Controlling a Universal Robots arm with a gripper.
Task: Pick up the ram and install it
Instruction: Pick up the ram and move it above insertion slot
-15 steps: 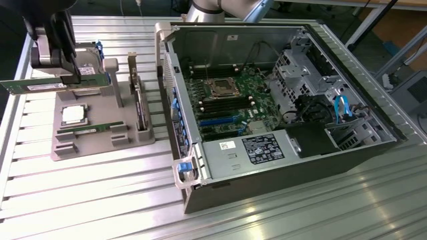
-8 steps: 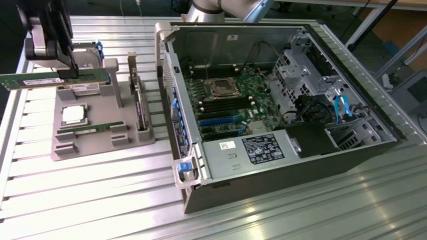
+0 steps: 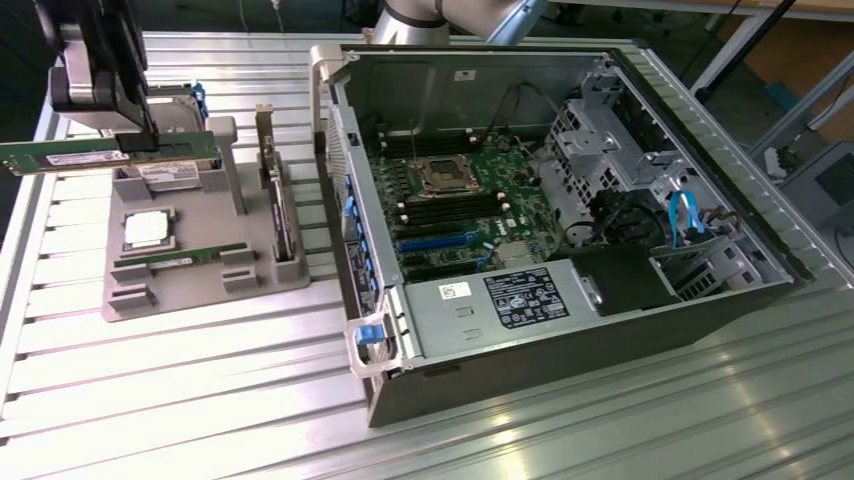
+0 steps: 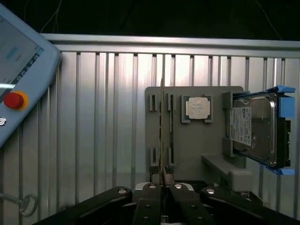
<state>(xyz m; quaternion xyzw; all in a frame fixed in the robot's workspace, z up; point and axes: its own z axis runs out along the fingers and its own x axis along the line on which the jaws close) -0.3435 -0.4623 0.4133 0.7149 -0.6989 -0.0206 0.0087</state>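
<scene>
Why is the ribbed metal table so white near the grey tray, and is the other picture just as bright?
Exterior view: light glares off the ribbed metal table beside the grey parts tray, washing it white. Wrist view: the same table shows soft streaks, with darkness beyond it.

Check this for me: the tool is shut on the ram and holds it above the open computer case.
Wrong in one respect. The tool is shut on the ram, but it holds it above the grey holder, to the exterior view's left of the open computer case. The exterior view shows this.
</scene>
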